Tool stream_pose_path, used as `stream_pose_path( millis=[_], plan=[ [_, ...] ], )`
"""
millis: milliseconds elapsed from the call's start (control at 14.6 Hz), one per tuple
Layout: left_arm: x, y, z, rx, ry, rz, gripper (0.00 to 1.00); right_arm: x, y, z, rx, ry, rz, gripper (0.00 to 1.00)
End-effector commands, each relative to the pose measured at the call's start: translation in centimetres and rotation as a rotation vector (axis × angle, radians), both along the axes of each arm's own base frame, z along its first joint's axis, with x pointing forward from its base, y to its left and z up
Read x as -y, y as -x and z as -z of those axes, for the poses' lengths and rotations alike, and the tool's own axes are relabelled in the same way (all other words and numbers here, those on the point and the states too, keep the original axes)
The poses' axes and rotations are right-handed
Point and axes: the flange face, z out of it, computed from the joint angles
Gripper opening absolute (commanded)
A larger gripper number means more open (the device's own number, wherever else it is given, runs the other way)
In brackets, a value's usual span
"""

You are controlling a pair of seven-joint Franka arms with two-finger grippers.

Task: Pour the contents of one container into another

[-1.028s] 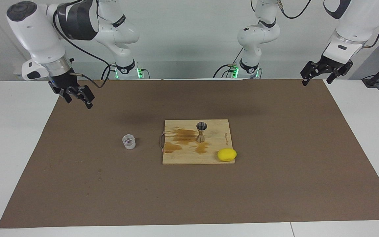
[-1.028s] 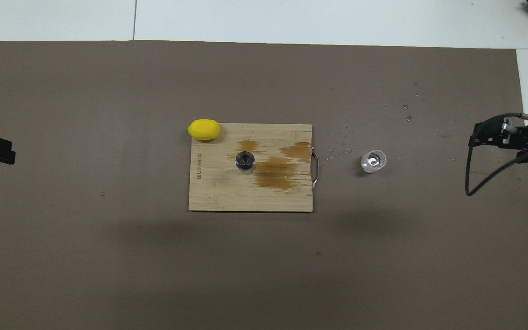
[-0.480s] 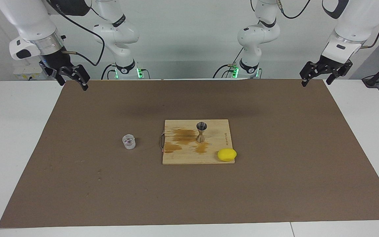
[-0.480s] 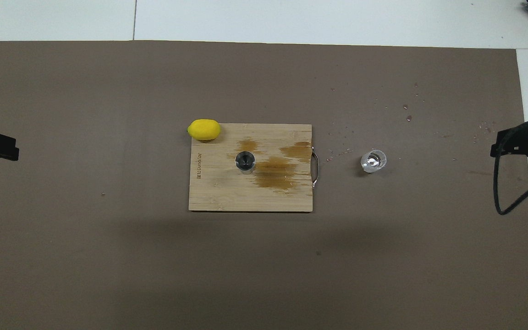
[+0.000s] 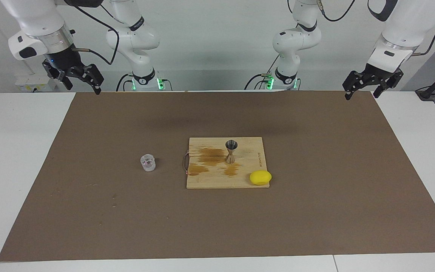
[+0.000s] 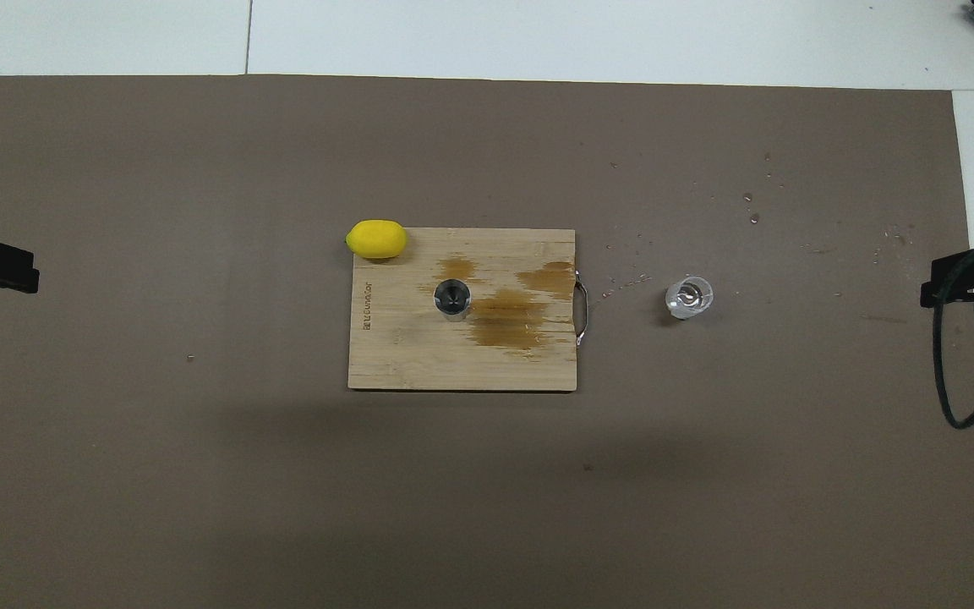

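Observation:
The small clear glass cup (image 5: 148, 163) stands upright on the brown mat, beside the board toward the right arm's end; it also shows in the overhead view (image 6: 689, 297). The steel hourglass jigger (image 5: 231, 151) stands upright on the wooden cutting board (image 5: 206, 182), seen from above in the overhead view (image 6: 451, 299). My right gripper (image 5: 82, 86) is open and empty, raised over the mat's edge at its own end, well away from the cup. My left gripper (image 5: 362, 94) is open and empty, waiting raised over the mat's edge at its end.
A yellow lemon (image 5: 260, 177) lies at the board's corner farthest from the robots, toward the left arm's end. Brown wet stains (image 6: 508, 317) mark the board (image 6: 402, 364). Small droplets (image 6: 751, 211) dot the mat near the cup. A wire handle (image 6: 582, 313) sticks out of the board toward the cup.
My right gripper has risen and drawn back from over the mat toward its own end and the robots' side. The left gripper barely shifted. Cup and jigger have not moved.

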Motion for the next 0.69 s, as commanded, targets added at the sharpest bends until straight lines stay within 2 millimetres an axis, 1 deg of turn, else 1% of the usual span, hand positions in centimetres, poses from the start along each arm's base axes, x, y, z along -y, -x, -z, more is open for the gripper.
stream_pose_path(
  millis=[0, 206, 617],
  plan=[
    [-0.07, 0.01, -0.08, 0.013, 0.007, -0.014, 1.00, 0.54, 0.04, -0.07, -0.012, 0.002, -0.007, 1.00],
    [-0.08, -0.02, 0.01, 0.010, 0.007, -0.014, 1.00, 0.86, 0.11, -0.01, -0.014, 0.002, -0.009, 1.00],
    [-0.08, -0.02, 0.01, 0.010, 0.007, -0.014, 1.00, 0.46, 0.12, -0.18, -0.009, 0.004, -0.027, 1.00]
  ],
)
